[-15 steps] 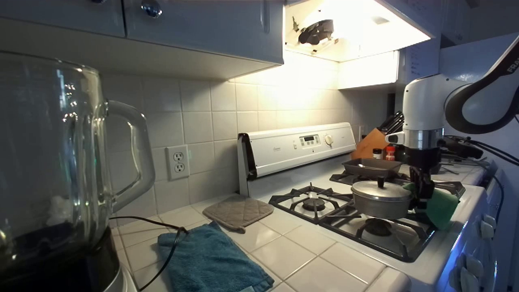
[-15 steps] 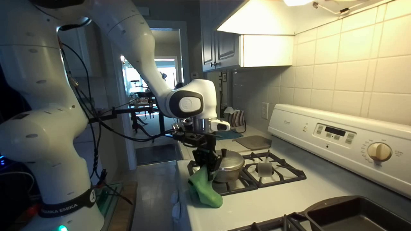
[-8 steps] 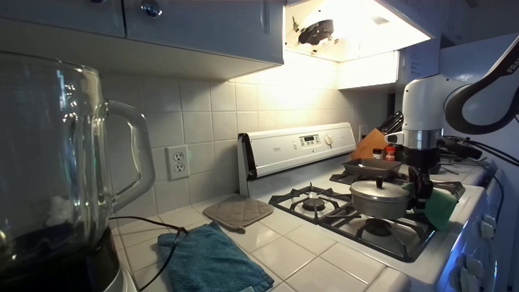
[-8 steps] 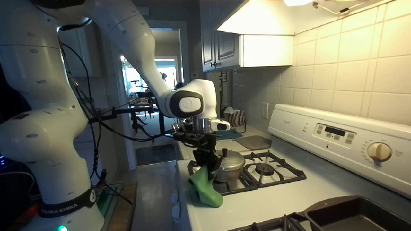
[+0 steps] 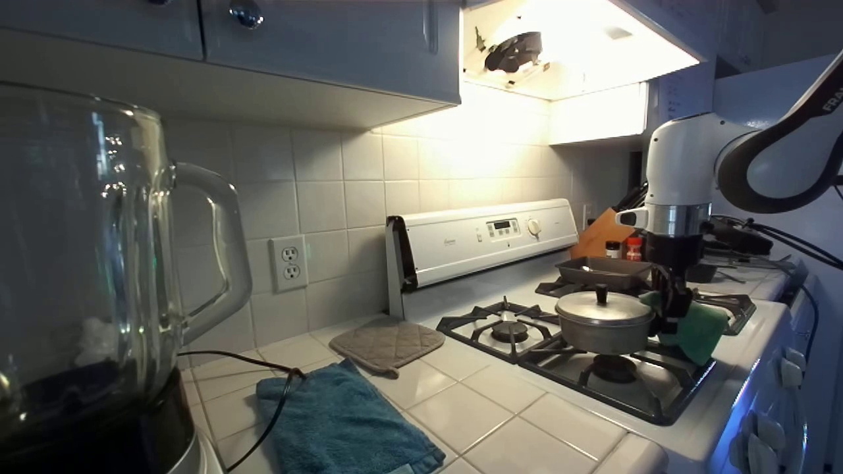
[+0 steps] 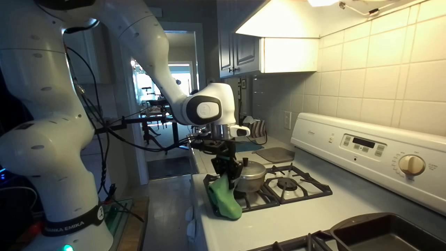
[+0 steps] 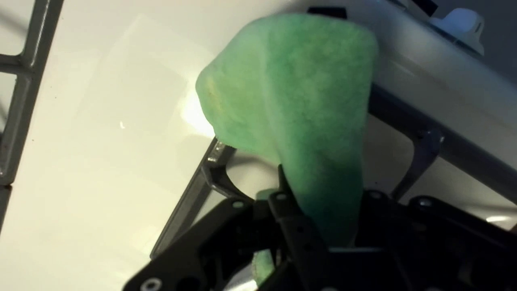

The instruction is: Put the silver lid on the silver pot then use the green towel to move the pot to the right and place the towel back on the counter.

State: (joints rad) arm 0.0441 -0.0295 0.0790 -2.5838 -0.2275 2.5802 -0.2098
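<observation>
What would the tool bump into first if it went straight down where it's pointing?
Probably the dark stove grate underneath. The tool holds the green towel, which hides part of the way, so the gap is unclear.

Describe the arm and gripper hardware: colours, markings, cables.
Franka Emika Panda arm: white, rounded links; dark wrist panel with a pale round cap; silver collar. Black base band lettered FRANKA EMIKA (start hard to see), green light below. Black cables alongside. Robotiq gripper: black, angular, round fasteners.
</observation>
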